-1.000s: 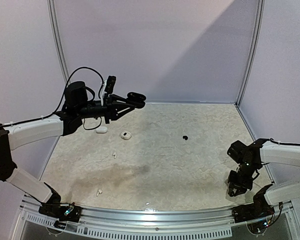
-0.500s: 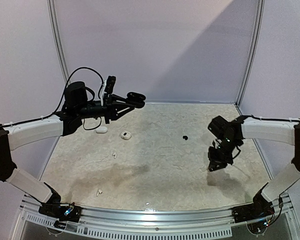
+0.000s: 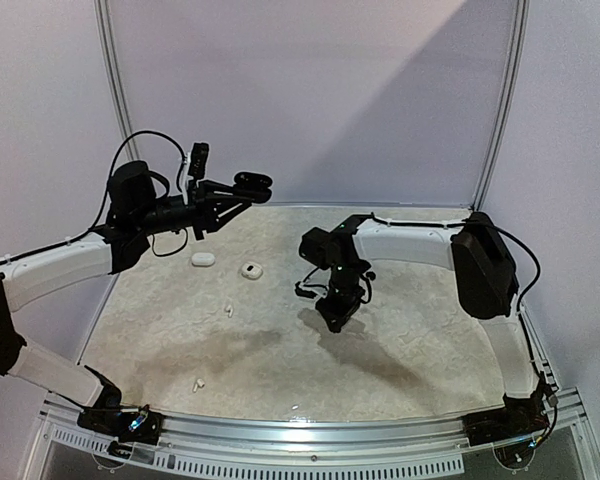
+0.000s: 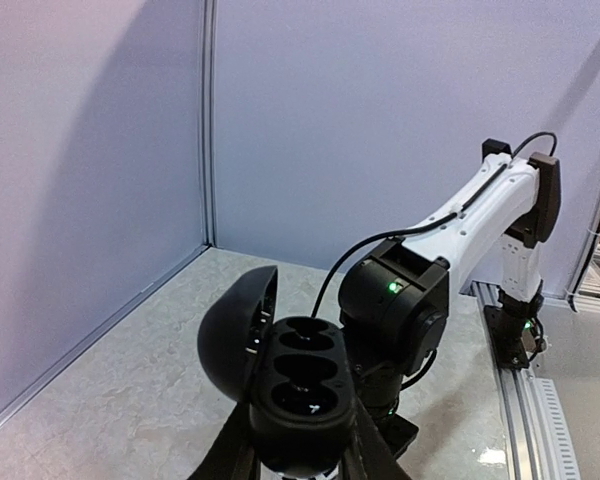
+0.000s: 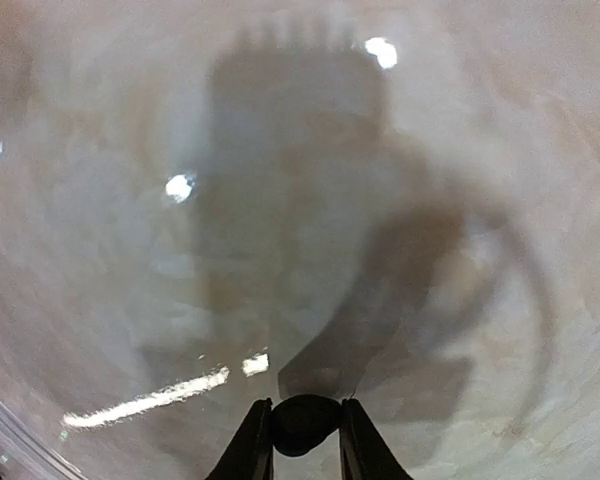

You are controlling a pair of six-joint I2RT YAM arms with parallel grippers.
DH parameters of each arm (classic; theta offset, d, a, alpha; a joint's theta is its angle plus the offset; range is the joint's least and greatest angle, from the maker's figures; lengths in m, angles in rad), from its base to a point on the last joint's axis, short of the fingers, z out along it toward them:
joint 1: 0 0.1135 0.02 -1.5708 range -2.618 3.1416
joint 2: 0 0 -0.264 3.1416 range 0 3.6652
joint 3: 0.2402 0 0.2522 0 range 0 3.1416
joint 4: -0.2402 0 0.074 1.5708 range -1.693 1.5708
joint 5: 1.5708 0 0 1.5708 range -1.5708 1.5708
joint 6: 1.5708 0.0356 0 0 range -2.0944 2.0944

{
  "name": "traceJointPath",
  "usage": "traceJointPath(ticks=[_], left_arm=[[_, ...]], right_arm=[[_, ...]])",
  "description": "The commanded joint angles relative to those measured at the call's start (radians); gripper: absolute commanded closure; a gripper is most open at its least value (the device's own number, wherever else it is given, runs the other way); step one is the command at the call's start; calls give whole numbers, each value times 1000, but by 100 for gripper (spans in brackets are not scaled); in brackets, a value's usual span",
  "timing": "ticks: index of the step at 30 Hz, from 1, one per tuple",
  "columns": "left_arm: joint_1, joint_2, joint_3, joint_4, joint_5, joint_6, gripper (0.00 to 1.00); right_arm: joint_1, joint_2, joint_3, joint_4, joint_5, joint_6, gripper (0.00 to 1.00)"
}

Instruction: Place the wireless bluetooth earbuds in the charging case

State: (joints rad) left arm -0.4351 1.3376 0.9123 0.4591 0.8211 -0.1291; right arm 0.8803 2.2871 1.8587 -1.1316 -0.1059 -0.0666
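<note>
Top external view, from the near metal rail (image 3: 310, 424) outward: one tiny white stemmed earbud (image 3: 197, 383) lies on the pale mottled tabletop (image 3: 430, 360) near the front left corner. A second white stemmed earbud (image 3: 228, 310) lies further in, well apart from it. To the right of that, over the middle of the table, the right gripper (image 3: 337, 322) points down from its white-and-black arm, close to its own shadow.

The right wrist view shows its two black fingers (image 5: 255, 440) closed on a small glossy black rounded earbud (image 5: 304, 424), pinched at both sides above the table.

Beyond the second white bud sit a round white plastic case (image 3: 251, 269) and, to its left, a white pill-shaped case (image 3: 202, 259). They are near each other but apart, and both are too small to tell whether their lids are open.

Farthest back and raised well above the table, the left gripper (image 3: 238, 192) is clamped on a matte black pill-shaped charging case (image 3: 254, 182). In the left wrist view this case stands upright between the fingers, its domed lid hinged open to the left. Dark oval recesses show in its top face; whether they are filled cannot be told. A green light glows on the right arm's black wrist joint (image 4: 392, 287) behind it. Any lettering on the cases is too small to read.
</note>
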Motion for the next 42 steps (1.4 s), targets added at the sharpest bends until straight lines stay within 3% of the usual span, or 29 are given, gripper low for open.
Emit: traceJointPath(ticks=[1,4,6,12,15,19,23,42], left_arm=[[11,-19,-25,19,9,-9,100],[13,-11,-19,19,11,-5,100],[13,-6,-14,17,14,-2,100],[14,4,-4,15,17,-1,100],[16,0,2,13,18,-3,100],[17,-9,-1,8,20,0,100],[17,-23,-4,-14,19,13,100],[19,-23,-6,-28,21,25,100]], right_arm=[[29,40,12,-67,9,-185,71],[30,50,27,-74,4,-173,50],[29,36,28,-66,-2,-161,42],[2,-57,43,-46,-48,-154,34],[-51,-115,26,-6,-126,-139,39],[-94,-129,23,29,-185,-108,62],[-99,-103,-13,41,-190,-101,74],[-97,-84,-168,143,-222,-53,81]])
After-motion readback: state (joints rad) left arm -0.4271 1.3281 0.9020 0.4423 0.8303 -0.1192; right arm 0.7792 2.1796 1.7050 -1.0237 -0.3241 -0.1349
